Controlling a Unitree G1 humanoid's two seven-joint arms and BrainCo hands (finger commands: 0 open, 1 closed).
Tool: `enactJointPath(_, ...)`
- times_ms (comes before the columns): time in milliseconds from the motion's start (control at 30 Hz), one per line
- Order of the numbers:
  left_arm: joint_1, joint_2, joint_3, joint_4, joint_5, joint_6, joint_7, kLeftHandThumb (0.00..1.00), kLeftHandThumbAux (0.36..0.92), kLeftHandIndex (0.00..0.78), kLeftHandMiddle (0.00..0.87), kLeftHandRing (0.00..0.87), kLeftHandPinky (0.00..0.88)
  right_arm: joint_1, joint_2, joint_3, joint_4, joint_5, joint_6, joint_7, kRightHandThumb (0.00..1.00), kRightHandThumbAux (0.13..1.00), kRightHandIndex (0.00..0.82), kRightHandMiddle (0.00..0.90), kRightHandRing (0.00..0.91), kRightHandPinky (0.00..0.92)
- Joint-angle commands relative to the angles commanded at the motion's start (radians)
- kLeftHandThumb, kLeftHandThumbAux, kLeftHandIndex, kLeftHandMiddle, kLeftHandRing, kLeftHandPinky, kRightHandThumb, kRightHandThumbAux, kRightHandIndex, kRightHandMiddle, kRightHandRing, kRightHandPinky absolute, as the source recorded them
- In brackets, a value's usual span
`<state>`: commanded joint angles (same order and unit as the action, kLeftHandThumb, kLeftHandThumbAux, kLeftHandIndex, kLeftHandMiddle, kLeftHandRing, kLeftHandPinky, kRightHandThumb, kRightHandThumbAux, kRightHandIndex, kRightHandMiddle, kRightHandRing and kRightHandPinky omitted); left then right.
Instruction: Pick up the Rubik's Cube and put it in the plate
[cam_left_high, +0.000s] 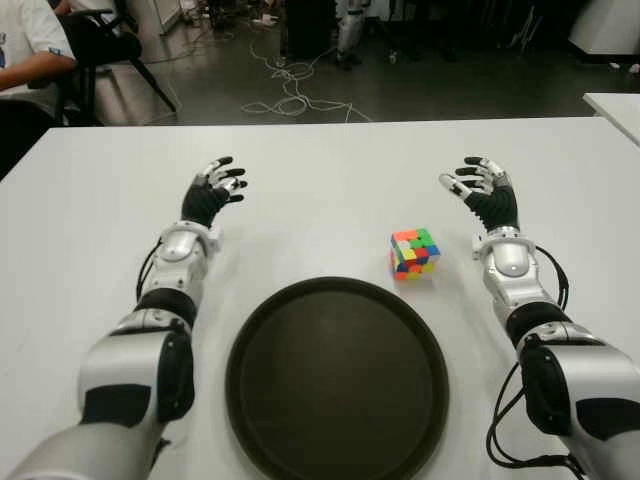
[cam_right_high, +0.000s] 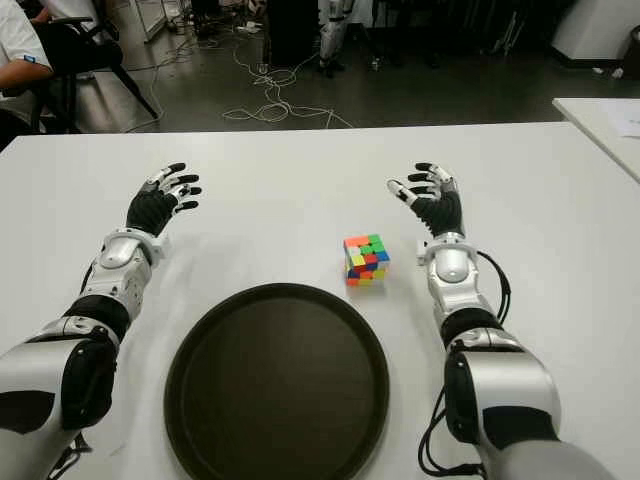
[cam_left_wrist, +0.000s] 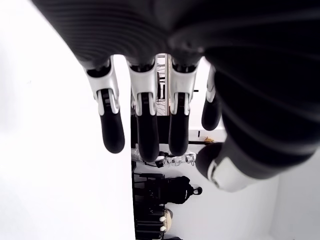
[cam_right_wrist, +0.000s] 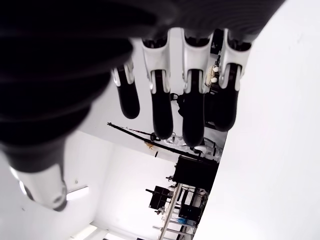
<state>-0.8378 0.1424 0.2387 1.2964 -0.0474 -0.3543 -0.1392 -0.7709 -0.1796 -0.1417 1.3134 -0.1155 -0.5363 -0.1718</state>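
White table (cam_left_high: 330, 170): one Rubik's Cube (cam_left_high: 415, 253), one plate (cam_left_high: 336, 380), two empty hands.

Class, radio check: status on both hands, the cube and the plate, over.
Left hand and right hand open, holding nothing. Cube on the table, nearer the right hand, beside the plate, not in it. Nothing blocking.

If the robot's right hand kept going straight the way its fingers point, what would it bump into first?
Probably nothing: the right hand points away across bare table. The Rubik's Cube sits beside it, out of that line.
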Motion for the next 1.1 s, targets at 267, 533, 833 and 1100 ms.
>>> enactJointPath(267,0.000,0.000,0.000,0.000,0.000,0.002,-0.001,0.489,0.711,0.194,0.278,0.266,0.283,0.002,0.001,-0.004,-0.001,0.000,-0.010,0.003,0.121,0.592,0.274,0.351,0.360,0.365)
enactJointPath(533,0.000,0.000,0.001,0.001,-0.002,0.004,-0.003,0.470,0.718,0.193,0.276,0.268,0.287,0.002,0.001,-0.009,-0.001,0.002,-0.013,0.005,0.124,0.584,0.278,0.351,0.363,0.374)
enactJointPath(833,-0.001,-0.002,0.007,0.002,-0.007,0.006,-0.005,0.478,0.719,0.199,0.285,0.276,0.299,0.001,-0.001,-0.011,-0.002,0.009,-0.013,0.017,0.110,0.594,0.277,0.346,0.356,0.367)
enactJointPath(1100,-0.001,-0.002,0.009,0.004,-0.005,0.010,-0.003,0.473,0.719,0.194,0.282,0.276,0.298,0.000,-0.001,-0.008,-0.002,0.012,-0.012,0.021,0.132,0.596,0.273,0.343,0.355,0.370)
